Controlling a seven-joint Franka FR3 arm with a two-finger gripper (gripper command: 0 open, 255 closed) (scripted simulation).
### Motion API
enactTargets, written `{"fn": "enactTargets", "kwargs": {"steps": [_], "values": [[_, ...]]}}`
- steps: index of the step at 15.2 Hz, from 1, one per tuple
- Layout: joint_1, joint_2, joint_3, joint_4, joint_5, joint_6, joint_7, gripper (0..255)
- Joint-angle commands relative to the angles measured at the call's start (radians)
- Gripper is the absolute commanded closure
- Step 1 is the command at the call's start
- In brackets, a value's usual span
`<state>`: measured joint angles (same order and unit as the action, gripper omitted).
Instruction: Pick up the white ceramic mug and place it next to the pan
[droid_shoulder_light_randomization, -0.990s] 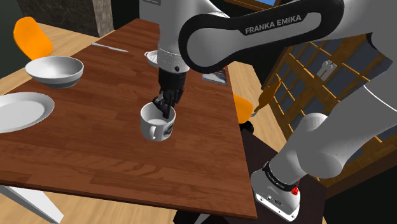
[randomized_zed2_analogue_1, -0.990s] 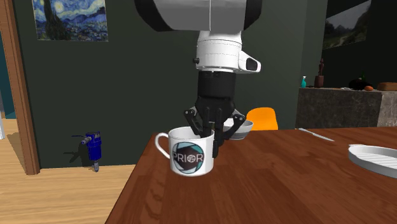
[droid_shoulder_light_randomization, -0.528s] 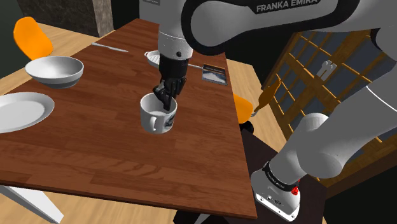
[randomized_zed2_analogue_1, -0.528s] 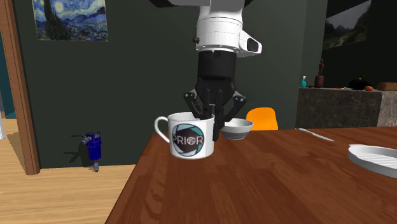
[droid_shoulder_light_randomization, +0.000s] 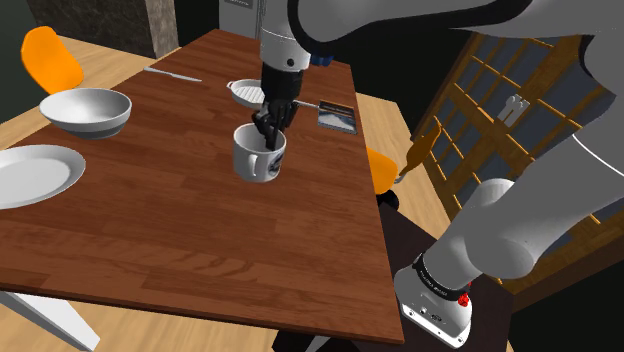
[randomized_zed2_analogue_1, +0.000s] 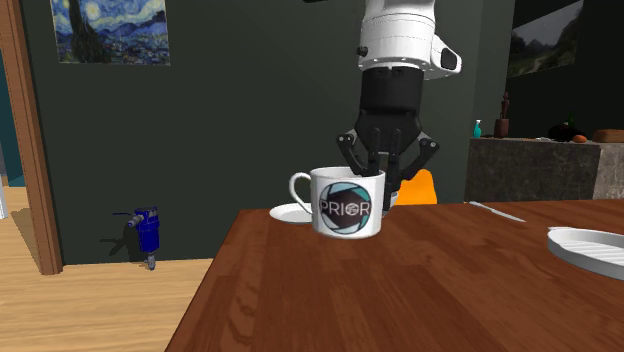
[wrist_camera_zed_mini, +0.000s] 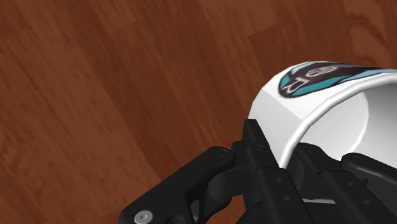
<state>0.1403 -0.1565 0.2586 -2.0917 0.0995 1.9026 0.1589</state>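
Observation:
A white mug (droid_shoulder_light_randomization: 256, 157) with a teal and black round logo hangs just above the brown wooden table (droid_shoulder_light_randomization: 180, 235). My black gripper (droid_shoulder_light_randomization: 270, 132) comes down from above, shut on the mug's rim, one finger inside and one outside. In the second exterior view the gripper (randomized_zed2_analogue_1: 385, 186) clasps the far rim of the mug (randomized_zed2_analogue_1: 345, 205), handle pointing to that view's left. The wrist view has the mug's wall (wrist_camera_zed_mini: 299, 102) pinched in the gripper (wrist_camera_zed_mini: 283, 167). A small white pan (droid_shoulder_light_randomization: 245, 90) lies just beyond the mug; the gripper partly hides it in the shoulder view.
A white bowl (droid_shoulder_light_randomization: 87, 110) and a white plate (droid_shoulder_light_randomization: 30, 175) sit at the shoulder view's left. A thin utensil (droid_shoulder_light_randomization: 170, 73) lies at the table's far end, a flat dark item (droid_shoulder_light_randomization: 336, 117) near its right edge. Orange chairs (droid_shoulder_light_randomization: 50, 55) stand around.
The arm has carried the mug toward the table's far end, closer to the pan. In the second exterior view mug and gripper have shifted right. The grip has stayed shut.

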Motion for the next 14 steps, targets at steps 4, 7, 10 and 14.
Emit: {"fn": "enactTargets", "kwargs": {"steps": [4,7,10,14], "values": [[-0.054,0.053,-0.064,0.058,-0.027,-0.012,-0.107,255],[-0.085,0.096,-0.099,0.107,-0.041,-0.022,-0.167,255],[-0.116,0.147,-0.132,0.167,-0.053,-0.035,-0.225,255],[-0.156,0.225,-0.170,0.264,-0.065,-0.058,-0.299,255]]}}
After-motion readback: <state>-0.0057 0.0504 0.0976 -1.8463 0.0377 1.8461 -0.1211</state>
